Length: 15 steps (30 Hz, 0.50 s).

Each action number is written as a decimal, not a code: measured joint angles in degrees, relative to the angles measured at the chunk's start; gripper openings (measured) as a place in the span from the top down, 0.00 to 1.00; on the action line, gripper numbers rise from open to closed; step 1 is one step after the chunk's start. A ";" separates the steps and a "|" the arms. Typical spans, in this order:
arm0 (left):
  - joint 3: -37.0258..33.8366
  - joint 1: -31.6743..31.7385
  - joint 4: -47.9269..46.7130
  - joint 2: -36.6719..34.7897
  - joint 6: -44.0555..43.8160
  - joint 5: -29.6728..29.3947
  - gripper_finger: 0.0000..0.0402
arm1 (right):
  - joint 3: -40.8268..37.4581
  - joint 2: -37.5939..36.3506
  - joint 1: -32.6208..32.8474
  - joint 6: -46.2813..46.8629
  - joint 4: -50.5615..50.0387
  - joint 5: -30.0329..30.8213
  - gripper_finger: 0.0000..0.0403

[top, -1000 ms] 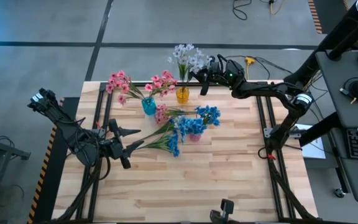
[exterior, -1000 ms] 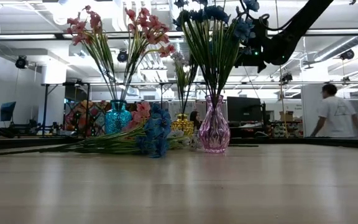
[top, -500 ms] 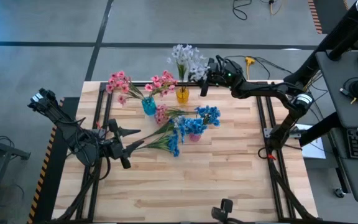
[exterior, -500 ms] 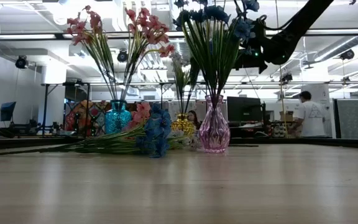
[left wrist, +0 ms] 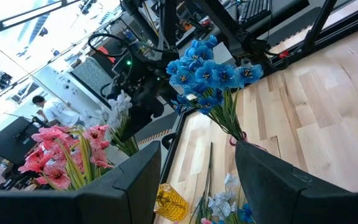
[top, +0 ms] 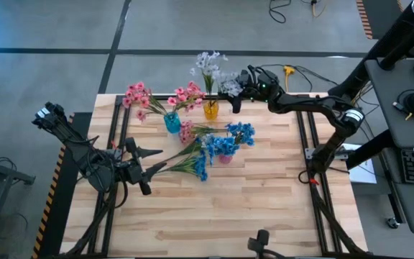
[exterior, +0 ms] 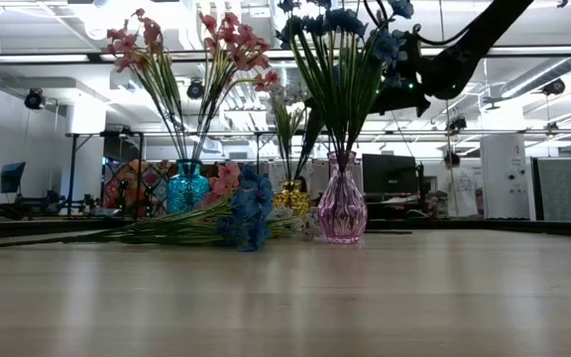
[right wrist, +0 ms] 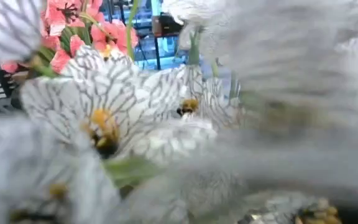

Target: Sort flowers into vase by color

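Note:
White flowers [top: 208,65] stand with their stems in a yellow vase [top: 210,110] at the table's far edge. My right gripper [top: 236,92] hovers just right of their blooms, which fill its wrist view [right wrist: 104,112]. Pink flowers [top: 157,101] stand in a teal vase [top: 172,122]. Blue flowers [top: 239,133] stand in a pink vase [top: 224,157]. Loose blue and pink sprays [top: 192,162] lie flat on the table. The blue sprays' stem ends point at my left gripper [top: 149,170], which is open with nothing between its fingers [left wrist: 197,180].
The three vases [exterior: 290,198] stand close together at the far middle of the table. The loose sprays [exterior: 236,213] lie in front of them. Black frame rails [top: 304,137] run along the table's left and right sides. The near half of the wooden top [top: 250,208] holds nothing.
The white flowers have shifted in the yellow vase: most of the blooms have swung toward the table's left, away from my right gripper. The vase itself has stayed in place.

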 joint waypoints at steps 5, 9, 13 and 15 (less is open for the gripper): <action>-0.01 0.00 -0.02 0.00 0.00 0.01 0.53 | 1.78 -1.81 -0.17 -1.98 -7.90 0.06 0.31; -0.01 0.00 -0.02 0.00 0.00 0.01 0.53 | 4.01 -3.04 -0.17 -3.52 -15.56 0.05 0.29; -0.01 0.00 -0.02 0.00 -0.02 0.01 0.53 | 6.76 -4.05 -0.17 -5.28 -23.90 0.80 0.27; -0.01 0.00 -0.02 0.00 -0.02 0.01 0.53 | 8.30 -4.28 -0.11 -6.46 -27.80 1.58 0.26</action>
